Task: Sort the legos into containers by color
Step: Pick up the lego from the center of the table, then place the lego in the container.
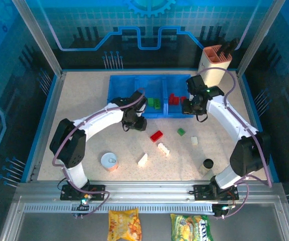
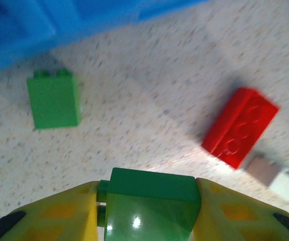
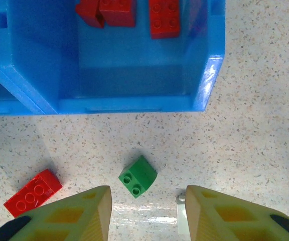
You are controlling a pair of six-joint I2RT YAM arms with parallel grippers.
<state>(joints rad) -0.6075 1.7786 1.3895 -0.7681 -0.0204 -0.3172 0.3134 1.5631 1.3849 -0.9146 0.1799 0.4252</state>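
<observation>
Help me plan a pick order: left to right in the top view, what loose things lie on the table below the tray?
Tin can, leftmost white brick, red brick, middle white brick, green brick, rightmost white brick, black-capped bottle.

No legible text anywhere; white lettering on the green snack bag (image 1: pixel 191 227) too blurred to read

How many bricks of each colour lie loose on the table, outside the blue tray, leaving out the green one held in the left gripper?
Red bricks: 1
Green bricks: 2
White bricks: 3
Total: 6
Not counted: the held green brick.
</observation>
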